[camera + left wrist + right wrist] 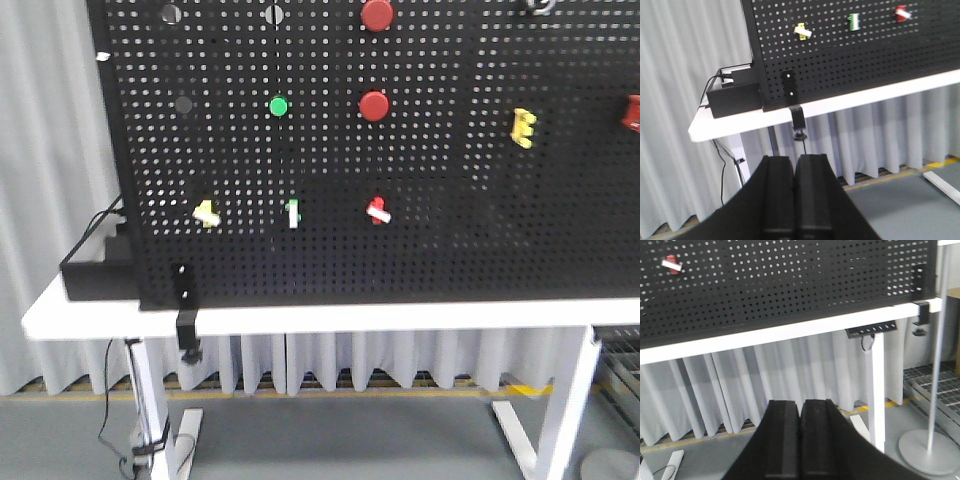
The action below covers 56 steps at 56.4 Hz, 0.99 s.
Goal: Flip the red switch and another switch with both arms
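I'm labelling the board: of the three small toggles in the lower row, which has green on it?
The middle toggle, white with a green base. The left toggle is pale yellow and white; the right toggle is red with a white tip.

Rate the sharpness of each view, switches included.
Exterior front view: soft throughout, the red switch and yellow-and-white switch smeared. Left wrist view: pegboard holes crisper, left pincer a dark mass. Right wrist view: evenly lit, right pincer black, little detail.

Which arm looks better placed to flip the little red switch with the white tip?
The right. The only switch in its wrist view is the red switch, up left of the shut right pincer. The left pincer sits almost under the pale yellow switch, with red far aside.
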Motion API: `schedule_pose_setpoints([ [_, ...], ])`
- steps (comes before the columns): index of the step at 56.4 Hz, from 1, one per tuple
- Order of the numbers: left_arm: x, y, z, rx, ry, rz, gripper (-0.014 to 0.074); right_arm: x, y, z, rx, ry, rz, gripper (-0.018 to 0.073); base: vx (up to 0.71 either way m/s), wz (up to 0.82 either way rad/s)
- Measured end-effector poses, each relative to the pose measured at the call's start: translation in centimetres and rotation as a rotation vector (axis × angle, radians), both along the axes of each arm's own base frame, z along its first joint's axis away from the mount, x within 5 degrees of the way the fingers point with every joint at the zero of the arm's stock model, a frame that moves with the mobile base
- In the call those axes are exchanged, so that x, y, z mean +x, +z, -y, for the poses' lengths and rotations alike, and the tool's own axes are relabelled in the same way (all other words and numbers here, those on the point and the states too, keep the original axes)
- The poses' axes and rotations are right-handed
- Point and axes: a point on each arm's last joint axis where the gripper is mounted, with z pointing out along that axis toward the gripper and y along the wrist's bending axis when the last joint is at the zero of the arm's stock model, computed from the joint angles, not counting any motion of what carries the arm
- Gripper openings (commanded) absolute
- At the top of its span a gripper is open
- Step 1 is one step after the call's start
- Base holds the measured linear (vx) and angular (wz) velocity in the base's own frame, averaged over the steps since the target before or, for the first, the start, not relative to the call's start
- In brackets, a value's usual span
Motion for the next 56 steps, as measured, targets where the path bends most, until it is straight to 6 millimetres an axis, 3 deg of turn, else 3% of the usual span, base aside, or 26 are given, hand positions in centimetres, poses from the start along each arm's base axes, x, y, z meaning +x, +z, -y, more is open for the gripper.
schedule_pose_setpoints([
  [33,0.00,0.00,0.00,0.000,0.000,0.000,0.0003,0.00,0.00,0.00,0.000,0.000,0.000,-0.0006,0.41,0.06],
  [56,0.00,0.00,0.00,0.000,0.000,0.000,0.0003,0.00,0.00,0.00,0.000,0.000,0.000,-0.0006,0.20,0.03],
])
